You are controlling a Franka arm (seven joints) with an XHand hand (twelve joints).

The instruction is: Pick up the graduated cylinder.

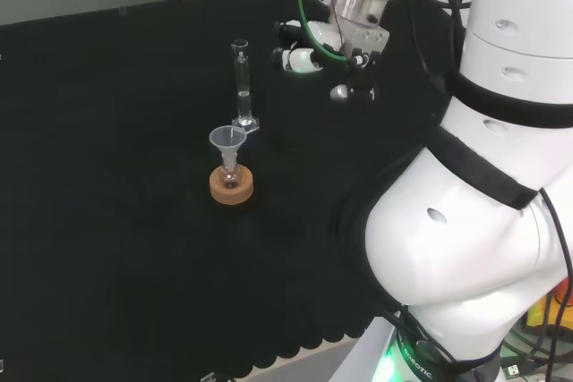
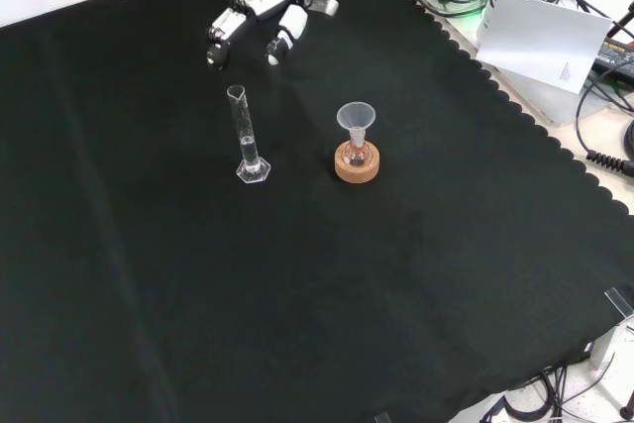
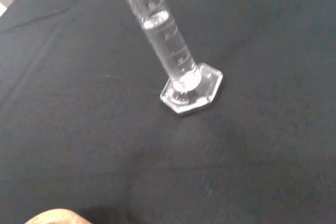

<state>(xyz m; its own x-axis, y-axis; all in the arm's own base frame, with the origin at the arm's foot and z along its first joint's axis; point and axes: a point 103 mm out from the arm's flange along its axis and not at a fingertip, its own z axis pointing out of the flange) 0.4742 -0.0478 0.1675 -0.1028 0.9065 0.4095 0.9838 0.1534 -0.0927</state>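
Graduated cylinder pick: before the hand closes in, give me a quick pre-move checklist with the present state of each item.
1. Graduated cylinder upright on its hexagonal base: ok.
2. Hand free, fingers relaxed and holding nothing: ok.
3. Hand at the cylinder: not ok; in the front view it hovers apart, beyond it.
4. Bare cloth between hand and cylinder: ok.
5. Funnel in the small flask on the cork ring stands apart from the cylinder: ok.
6. Liquid in the cylinder: a level shows in the wrist view; what it is, cannot tell.
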